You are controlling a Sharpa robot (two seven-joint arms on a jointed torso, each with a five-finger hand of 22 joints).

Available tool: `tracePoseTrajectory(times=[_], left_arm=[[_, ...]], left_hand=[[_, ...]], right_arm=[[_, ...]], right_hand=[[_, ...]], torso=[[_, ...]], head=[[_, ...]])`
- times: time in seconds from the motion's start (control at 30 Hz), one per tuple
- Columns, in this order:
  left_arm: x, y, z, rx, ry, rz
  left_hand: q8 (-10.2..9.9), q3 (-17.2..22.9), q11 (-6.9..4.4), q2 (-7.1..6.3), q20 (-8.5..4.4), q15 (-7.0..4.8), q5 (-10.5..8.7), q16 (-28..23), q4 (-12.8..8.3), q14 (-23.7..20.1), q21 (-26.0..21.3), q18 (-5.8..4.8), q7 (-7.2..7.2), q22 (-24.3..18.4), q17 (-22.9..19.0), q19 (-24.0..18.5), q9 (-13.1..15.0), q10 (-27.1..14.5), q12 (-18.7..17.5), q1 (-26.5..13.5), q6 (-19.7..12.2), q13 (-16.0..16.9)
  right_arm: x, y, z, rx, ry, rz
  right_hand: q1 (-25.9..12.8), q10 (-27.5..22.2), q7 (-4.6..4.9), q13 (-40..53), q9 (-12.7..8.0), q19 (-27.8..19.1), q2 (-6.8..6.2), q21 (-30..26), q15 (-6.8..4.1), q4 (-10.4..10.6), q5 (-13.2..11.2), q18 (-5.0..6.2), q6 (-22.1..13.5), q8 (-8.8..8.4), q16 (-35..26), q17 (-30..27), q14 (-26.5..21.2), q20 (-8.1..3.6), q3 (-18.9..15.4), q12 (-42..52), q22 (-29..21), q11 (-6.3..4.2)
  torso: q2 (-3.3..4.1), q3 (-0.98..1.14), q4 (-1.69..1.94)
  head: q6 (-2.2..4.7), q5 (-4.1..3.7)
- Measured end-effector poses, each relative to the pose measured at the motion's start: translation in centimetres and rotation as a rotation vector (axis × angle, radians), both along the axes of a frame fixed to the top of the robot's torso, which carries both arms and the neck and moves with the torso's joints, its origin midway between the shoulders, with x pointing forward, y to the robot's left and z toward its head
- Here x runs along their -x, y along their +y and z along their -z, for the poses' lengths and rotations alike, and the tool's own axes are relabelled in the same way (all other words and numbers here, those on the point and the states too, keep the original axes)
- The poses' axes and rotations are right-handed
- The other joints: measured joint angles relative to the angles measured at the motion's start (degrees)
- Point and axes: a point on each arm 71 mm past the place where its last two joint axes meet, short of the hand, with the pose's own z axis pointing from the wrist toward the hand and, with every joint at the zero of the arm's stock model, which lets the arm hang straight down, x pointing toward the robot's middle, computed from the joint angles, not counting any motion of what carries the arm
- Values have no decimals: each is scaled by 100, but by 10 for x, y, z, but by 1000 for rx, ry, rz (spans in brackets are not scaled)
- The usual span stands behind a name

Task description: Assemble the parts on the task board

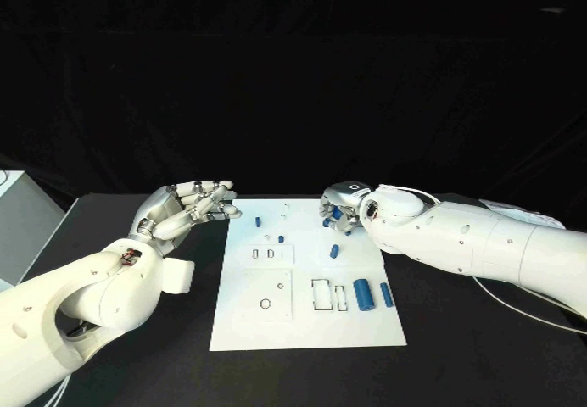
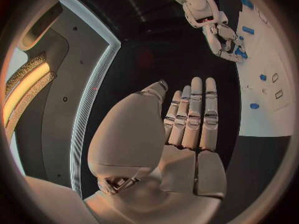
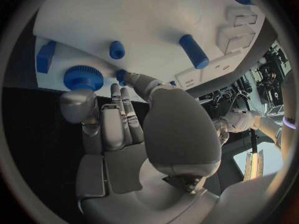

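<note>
Two hands | right hand point(image 1: 343, 206) touching blue part point(image 3: 121, 75) | left hand point(image 1: 193, 206) off task board point(image 1: 306, 326)

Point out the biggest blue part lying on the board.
The thick cylinder near the board's front right, beside the slimmer pin; every other blue part is thinner or shorter.

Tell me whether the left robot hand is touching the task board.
Apart. In the head view the left robot hand hangs open beside the task board, well above the table.

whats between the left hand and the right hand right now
In the head view, the far end of the white task board lies between the left hand and the right hand, with small blue parts on it.
</note>
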Motion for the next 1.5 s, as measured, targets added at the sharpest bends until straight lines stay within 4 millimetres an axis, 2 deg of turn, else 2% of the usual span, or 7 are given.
tracePoseTrajectory(times=[0.17,0.6,0.73,0.8,0.9,1.27,1.5], left_arm=[[0,0,0,-1,0,1],[0,0,0,-5,2,2],[0,0,0,-6,3,1],[0,1,0,-6,3,1],[0,1,0,-7,4,1],[-1,3,1,-10,5,-5],[-2,4,2,-12,7,-10]], left_hand=[[0,7,0,0,0,6,0,0,7,-6,0,-1,0,0,6,0,0,0,0,0,0,0],[0,23,21,-22,0,6,0,28,-9,-6,0,-1,0,-1,32,0,0,20,0,23,0,1],[0,23,21,-22,0,6,0,28,-9,-6,0,-1,0,-1,32,0,0,21,0,23,0,1],[0,22,21,-23,0,6,0,28,-9,-6,0,-1,0,-1,32,0,0,20,0,23,0,1],[0,70,21,-22,0,-15,0,51,-9,-28,27,-1,0,-1,48,0,0,20,-21,23,0,1],[0,70,21,-22,0,-15,0,51,-10,-28,27,-2,0,-1,55,0,-5,20,-21,23,0,1],[0,70,20,-22,0,-15,0,51,-10,-28,27,-2,0,-1,66,0,-5,20,-21,23,0,1]], right_arm=[[-1,0,0,1,2,3],[-1,1,-1,-4,1,2],[-1,1,-2,-8,-6,2],[-1,2,-2,-13,-13,2],[1,4,-2,-22,-28,1],[5,21,-18,-109,-161,-2],[0,36,-29,-152,-243,10]], right_hand=[[-1,55,-6,0,18,0,1,24,0,27,3,0,48,23,22,1,0,0,41,38,20,-12],[15,351,-102,8,149,32,167,136,-43,98,23,2,263,193,88,29,42,-32,213,73,167,-85],[54,484,-124,10,245,56,205,227,-64,75,-253,-24,327,264,97,29,21,-57,329,77,289,-116],[69,503,-142,26,277,63,219,245,-76,63,-259,-85,345,292,97,29,33,-63,348,74,328,-113],[77,525,-143,42,325,63,227,288,-84,48,-269,-86,346,311,118,25,41,-63,363,65,382,-97],[75,546,-144,66,396,83,241,399,-84,39,-108,-87,345,336,145,64,41,-83,419,35,525,-76],[75,546,-144,65,407,103,241,440,-84,32,-108,-86,344,336,174,112,41,-103,425,21,582,-76]], torso=[[22,1,13],[56,-18,43],[63,-24,48],[68,-26,52],[73,-27,58],[85,-42,80],[95,-53,115]], head=[[4,-9],[-3,-32],[2,-36],[9,-36],[23,-37],[74,-34],[87,-27]])
